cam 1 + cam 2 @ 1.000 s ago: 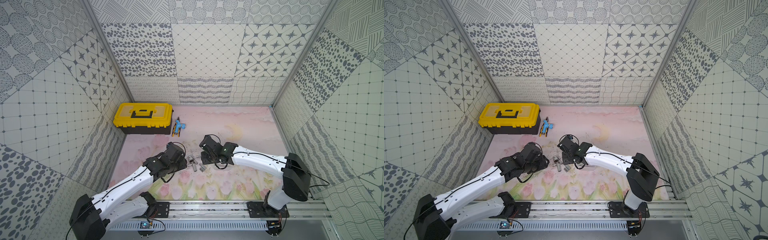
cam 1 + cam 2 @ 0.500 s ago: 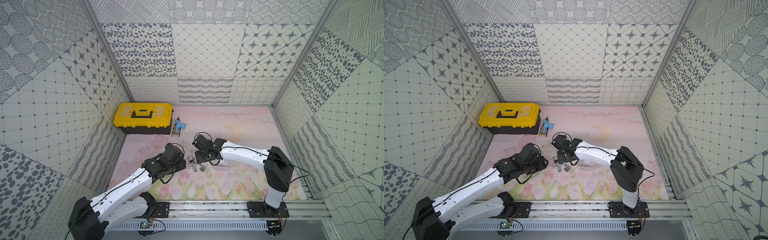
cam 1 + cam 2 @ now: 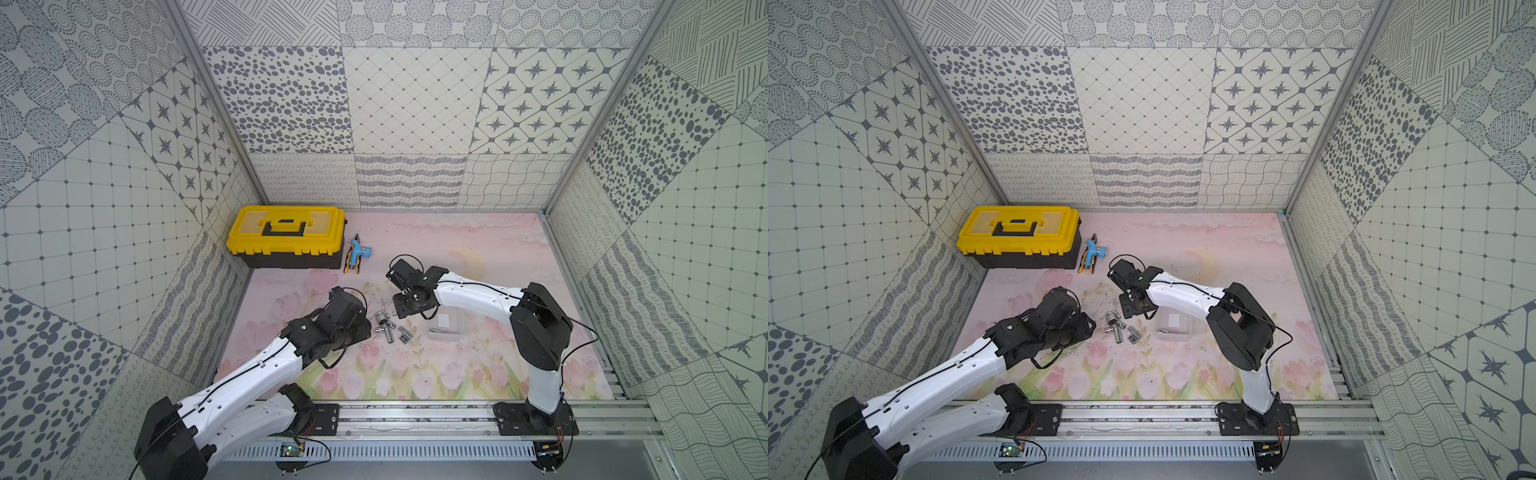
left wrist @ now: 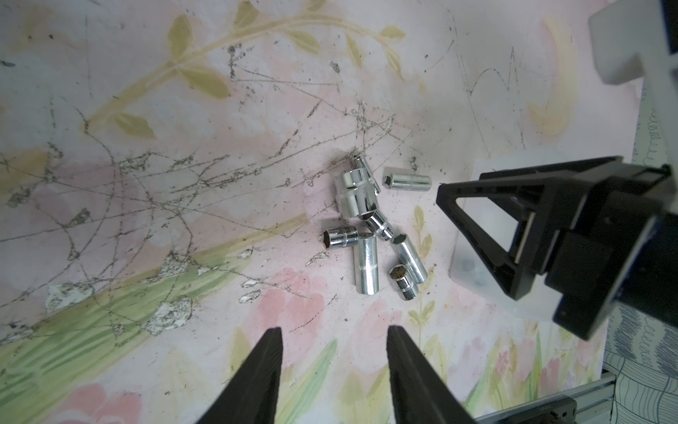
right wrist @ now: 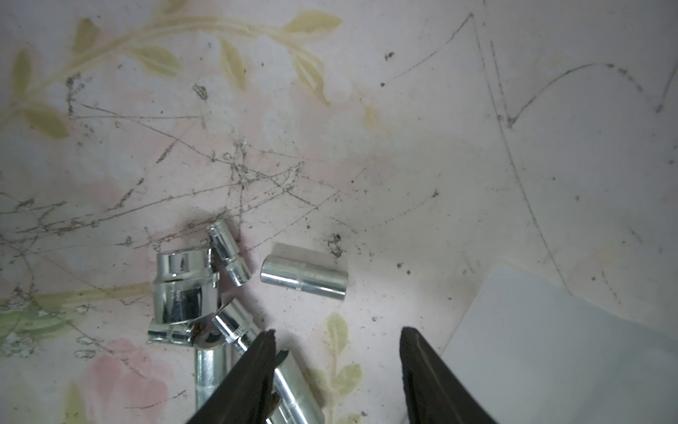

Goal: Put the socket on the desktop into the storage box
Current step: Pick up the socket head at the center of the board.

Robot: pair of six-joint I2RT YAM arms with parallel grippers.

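Left gripper (image 4: pixel 334 330): fingers spread wide, nothing between them; held low over the desktop (image 3: pixel 415 365) at centre-left of both top views, just beside the sockets.

Right gripper (image 5: pixel 338 330): fingers parted, empty; hanging over the upper side of the heap, near frame centre in a top view (image 3: pixel 405 309). One fingertip overlaps a socket in the right wrist view; contact cannot be told.

Sockets (image 4: pixel 367 227): chrome, several sizes, heaped and touching one another on the desktop, between the two grippers at the centre of both top views.

Largest socket (image 5: pixel 185 290): part of the heap, smaller ones leaning against it.

Lone socket (image 4: pixel 406 182): lying flat on the desktop, just apart from the heap, on the side toward the storage box.

Storage box (image 3: pixel 446 326): clear frosted tray, right of the heap in both top views, near but not touching. White label (image 3: pixel 444 319) on its floor; one small metal piece (image 3: pixel 436 331) inside, along the lower edge.

Toolbox (image 3: pixel 286 232): yellow lid, black body, shut; upper left of the desktop, against the wall.

Blue-and-yellow tool (image 3: pixel 355 257): lying just right of the toolbox.
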